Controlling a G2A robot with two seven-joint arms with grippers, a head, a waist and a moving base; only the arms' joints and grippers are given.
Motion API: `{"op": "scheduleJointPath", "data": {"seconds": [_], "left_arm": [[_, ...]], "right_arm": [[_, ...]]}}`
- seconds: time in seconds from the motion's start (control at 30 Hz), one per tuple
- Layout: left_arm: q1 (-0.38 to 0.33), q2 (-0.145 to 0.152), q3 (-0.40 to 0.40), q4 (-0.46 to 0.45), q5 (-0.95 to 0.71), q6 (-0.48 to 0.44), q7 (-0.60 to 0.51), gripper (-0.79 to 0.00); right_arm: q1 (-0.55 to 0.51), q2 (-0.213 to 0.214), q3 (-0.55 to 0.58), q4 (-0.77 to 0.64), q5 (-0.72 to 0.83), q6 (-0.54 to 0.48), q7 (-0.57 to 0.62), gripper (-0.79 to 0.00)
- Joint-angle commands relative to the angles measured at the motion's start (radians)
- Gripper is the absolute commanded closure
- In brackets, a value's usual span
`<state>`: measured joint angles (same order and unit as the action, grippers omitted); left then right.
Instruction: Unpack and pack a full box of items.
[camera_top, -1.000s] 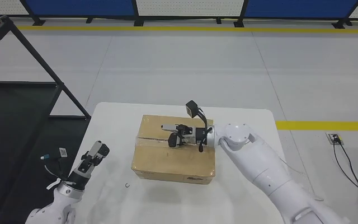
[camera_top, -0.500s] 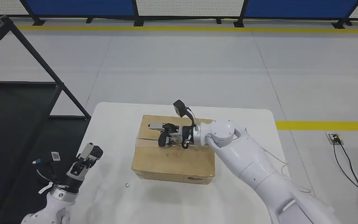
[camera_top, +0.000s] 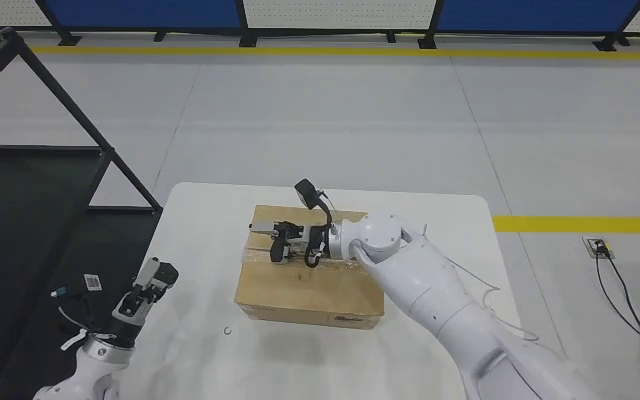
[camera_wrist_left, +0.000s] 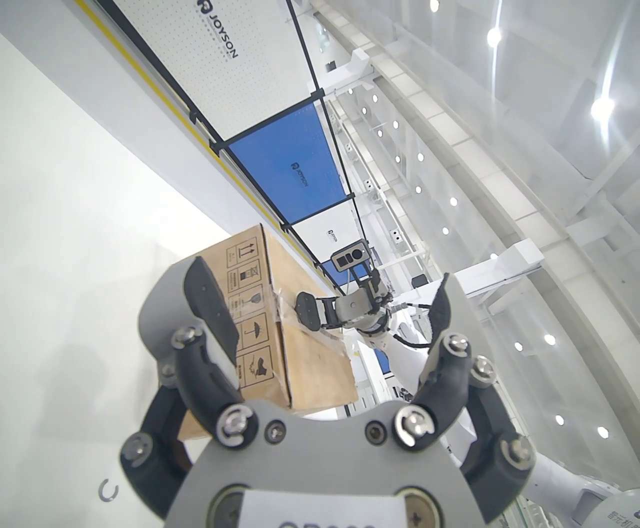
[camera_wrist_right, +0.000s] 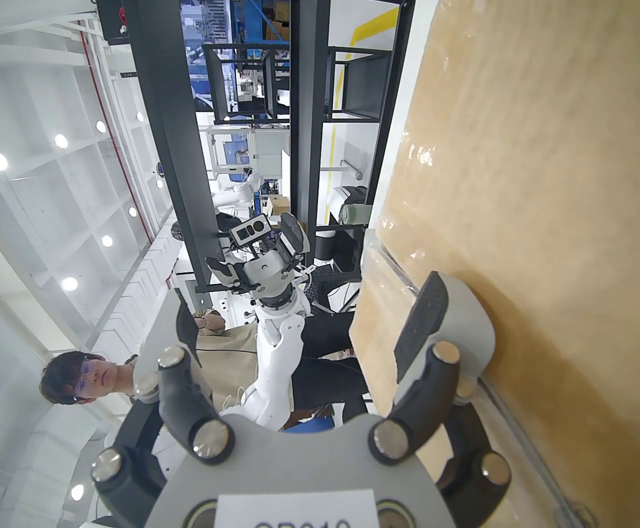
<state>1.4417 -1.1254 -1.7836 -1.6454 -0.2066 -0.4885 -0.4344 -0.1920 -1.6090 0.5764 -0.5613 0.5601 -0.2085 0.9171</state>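
A taped-up cardboard box (camera_top: 310, 285) stands in the middle of the white table (camera_top: 205, 225). My right gripper (camera_top: 279, 241) lies sideways on the box top, near its left edge by the tape seam, and it is open. In the right wrist view one finger (camera_wrist_right: 425, 315) rests on the box's top (camera_wrist_right: 525, 200) and nothing is held in the right gripper (camera_wrist_right: 305, 300). My left gripper (camera_top: 156, 275) hovers open and empty at the table's left edge, apart from the box. It (camera_wrist_left: 325, 305) faces the box's printed end (camera_wrist_left: 250, 325).
A small metal ring (camera_top: 229, 332) lies on the table in front of the box's left corner. A black frame (camera_top: 70, 120) stands to the left of the table. White table surface lies open around the box.
My right gripper has slid leftward along the box top, from the middle to near the left edge. The left arm has drawn back to the left, away from the box.
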Motion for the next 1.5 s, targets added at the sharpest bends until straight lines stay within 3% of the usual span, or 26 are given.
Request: {"op": "scheduleJointPath", "data": {"seconds": [0.0,0.4,0.7,1.0,1.47], "left_arm": [[0.005,0.000,-0.002,0.001,-0.003,-0.003,-0.001,-0.785],[0.016,0.000,-0.002,0.001,-0.009,-0.006,-0.004,-0.785],[0.011,0.000,0.008,-0.007,0.004,0.001,-0.003,-0.785],[-0.012,0.000,0.032,-0.022,0.021,0.016,-0.010,-0.785],[-0.051,-0.001,0.077,-0.019,0.055,0.044,-0.017,-0.785]], "right_arm": [[0.005,-0.011,-0.002,0.009,-0.002,-0.005,0.005,-0.785],[0.023,-0.058,0.003,0.065,-0.016,-0.039,0.066,-0.785],[0.017,-0.056,0.035,0.099,-0.036,-0.088,0.123,-0.785],[-0.012,-0.005,0.115,0.086,-0.045,-0.147,0.188,-0.785],[-0.130,0.120,0.279,-0.086,-0.079,-0.098,0.296,-0.785]]}}
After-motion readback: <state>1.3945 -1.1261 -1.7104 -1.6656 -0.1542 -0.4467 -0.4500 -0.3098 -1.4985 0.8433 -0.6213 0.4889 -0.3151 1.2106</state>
